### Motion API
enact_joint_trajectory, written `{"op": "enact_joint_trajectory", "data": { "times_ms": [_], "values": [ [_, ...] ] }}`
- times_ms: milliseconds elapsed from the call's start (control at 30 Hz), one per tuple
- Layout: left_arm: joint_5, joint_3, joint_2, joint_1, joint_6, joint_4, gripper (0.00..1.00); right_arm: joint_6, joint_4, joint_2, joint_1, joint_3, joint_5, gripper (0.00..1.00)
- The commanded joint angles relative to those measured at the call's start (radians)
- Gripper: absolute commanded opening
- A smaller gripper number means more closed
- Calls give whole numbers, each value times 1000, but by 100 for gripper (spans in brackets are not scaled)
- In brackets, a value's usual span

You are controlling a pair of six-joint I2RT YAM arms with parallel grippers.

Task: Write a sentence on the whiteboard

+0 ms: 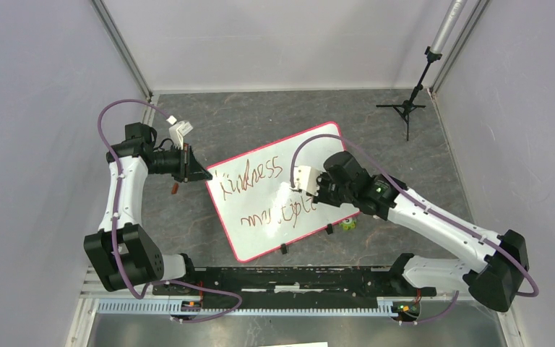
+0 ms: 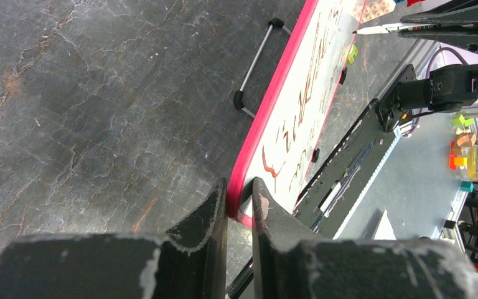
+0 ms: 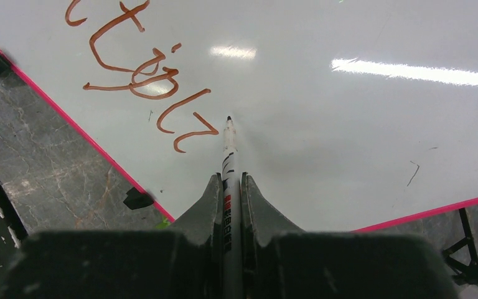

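The whiteboard [image 1: 318,155] lies tilted on the grey table, glossy white with a pink border. The sentence [image 1: 260,194] is in reddish-brown scrawl, "kindness" above a partial "multipl". My left gripper [image 1: 202,173] is shut on the board's left corner; in the left wrist view its jaws pinch the pink rim [image 2: 241,193]. My right gripper [image 1: 305,189] is shut on a white marker [image 3: 229,156]. The marker's tip [image 3: 228,119] sits at the board just right of the last stroke [image 3: 190,128]. The board's surface fills the right wrist view [image 3: 348,124].
A black tripod stand [image 1: 406,108] stands at the back right. A small reddish-brown item [image 1: 175,188] lies on the table left of the board. A green object [image 1: 349,225] lies by the board's near edge. Two black clips [image 1: 284,249] sit on that edge.
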Motion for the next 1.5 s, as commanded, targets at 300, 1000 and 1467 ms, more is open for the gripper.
{"op": "enact_joint_trajectory", "data": {
  "times_ms": [300,1000,1467],
  "values": [
    [-46,-4,26,-58,-7,-6,14,-3,-2,9,-1,-28,36,0],
    [-59,-6,27,-65,-8,-2,14,8,-18,-79,-1,-100,121,0],
    [-80,-6,22,-64,-27,10,13,-1,-1,-54,-6,-112,121,0]
  ]
}}
